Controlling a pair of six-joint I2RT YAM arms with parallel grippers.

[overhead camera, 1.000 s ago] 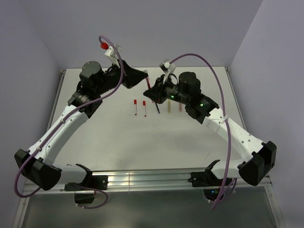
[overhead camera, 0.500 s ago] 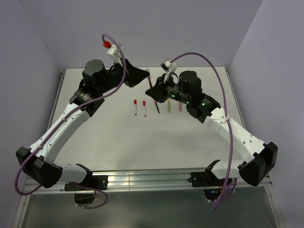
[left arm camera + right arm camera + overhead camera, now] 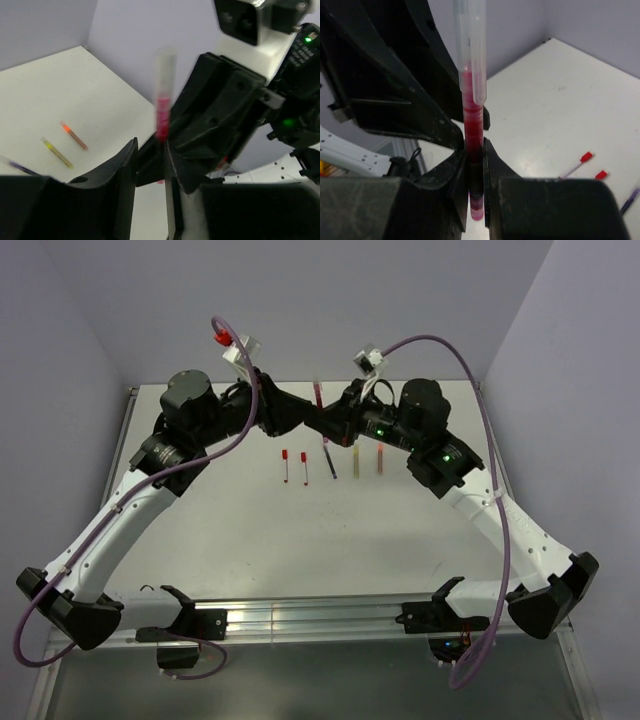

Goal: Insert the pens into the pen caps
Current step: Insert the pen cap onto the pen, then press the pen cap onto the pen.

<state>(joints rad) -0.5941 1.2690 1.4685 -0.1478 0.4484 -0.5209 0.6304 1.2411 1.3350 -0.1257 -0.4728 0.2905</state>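
**Above the table's far side, a capped red pen stands between two arms**

Over the far middle of the white table (image 3: 240, 530), the right gripper (image 3: 475, 172) clenches the lower barrel of a red pen (image 3: 473, 125). It holds the pen upright and clear of the surface. A clear cap (image 3: 470, 45) sits over the pen's upper end, its rim reaching down onto the red barrel. The left gripper (image 3: 150, 157) stands close against the right one from the opposite side, its jaws released. Its two dark fingers (image 3: 125, 170) are parted wider than the pen that passes between them, and a gap shows on one side. On the table below, well apart from the held pen, more pens lie in a loose row. From left to right in the overhead view, they are two red-capped pens (image 3: 285, 467), a dark pen (image 3: 330, 462), a yellow pen (image 3: 355, 460) and an orange pen (image 3: 379, 457).
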